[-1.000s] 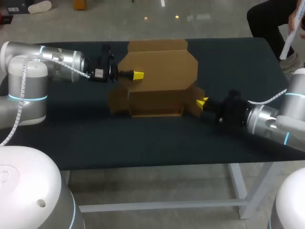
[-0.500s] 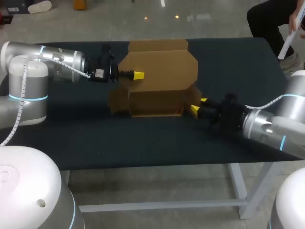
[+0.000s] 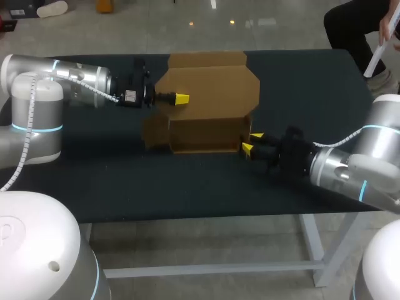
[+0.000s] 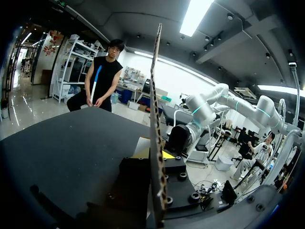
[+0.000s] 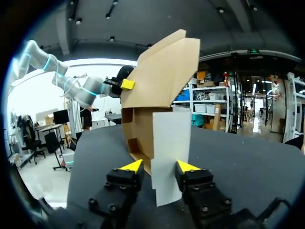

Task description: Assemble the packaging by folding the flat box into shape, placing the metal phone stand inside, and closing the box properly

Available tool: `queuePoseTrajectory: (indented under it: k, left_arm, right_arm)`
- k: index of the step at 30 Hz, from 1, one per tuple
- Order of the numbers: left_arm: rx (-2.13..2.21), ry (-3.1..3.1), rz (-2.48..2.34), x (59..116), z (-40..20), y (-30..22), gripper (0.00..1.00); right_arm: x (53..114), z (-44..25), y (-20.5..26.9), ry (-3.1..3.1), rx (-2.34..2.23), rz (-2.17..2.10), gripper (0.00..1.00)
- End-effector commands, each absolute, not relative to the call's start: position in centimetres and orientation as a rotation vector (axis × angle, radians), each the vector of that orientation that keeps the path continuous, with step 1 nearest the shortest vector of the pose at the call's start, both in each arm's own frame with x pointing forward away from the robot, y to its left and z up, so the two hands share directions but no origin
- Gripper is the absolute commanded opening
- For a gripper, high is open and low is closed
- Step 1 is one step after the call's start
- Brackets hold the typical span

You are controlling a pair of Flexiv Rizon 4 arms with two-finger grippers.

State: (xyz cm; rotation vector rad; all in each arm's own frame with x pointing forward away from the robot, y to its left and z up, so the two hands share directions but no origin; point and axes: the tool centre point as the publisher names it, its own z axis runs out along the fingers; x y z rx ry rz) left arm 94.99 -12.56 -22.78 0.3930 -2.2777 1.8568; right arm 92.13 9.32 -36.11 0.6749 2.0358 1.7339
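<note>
The brown cardboard box [image 3: 203, 134] stands in the middle of the table, open toward the front, its big lid [image 3: 212, 94] raised behind it. My left gripper [image 3: 181, 98] is shut on the lid's left edge; the left wrist view shows that edge [image 4: 156, 119] running edge-on out of the gripper [image 4: 153, 160]. My right gripper [image 3: 252, 142] is open at the box's right front corner. In the right wrist view the side flap [image 5: 169, 152] stands upright between its fingers [image 5: 159, 166], with a gap on one side. No phone stand shows in any view.
The dark tabletop [image 3: 125, 181] reaches from the box to the front edge. A further flap [image 3: 206, 59] of the lid lies toward the back of the table. My right arm [image 3: 337, 169] lies low over the front right part of the table.
My right gripper has opened and slid left toward the box's front right corner, now straddling the side flap. The left arm and lid have not moved.
</note>
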Motion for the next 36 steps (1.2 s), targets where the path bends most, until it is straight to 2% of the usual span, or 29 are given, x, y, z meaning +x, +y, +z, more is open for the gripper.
queuePoseTrajectory:
  k: [1, 18, 36]
  left_arm:
    - [0.393, -2.279, 1.854, 95.0, -23.0, -12.6, 0.00]
    - [0.393, -2.279, 1.854, 95.0, -23.0, -12.6, 0.00]
    - [0.393, -2.279, 1.854, 95.0, -23.0, -12.6, 0.00]
  right_arm:
    - [92.5, -36.4, 10.3, 2.039, 0.667, 1.735, 0.46]
    - [92.3, -36.7, 12.9, 2.075, 0.623, 1.761, 0.45]
    - [88.7, -36.3, 9.3, 2.088, 0.673, 1.658, 0.46]
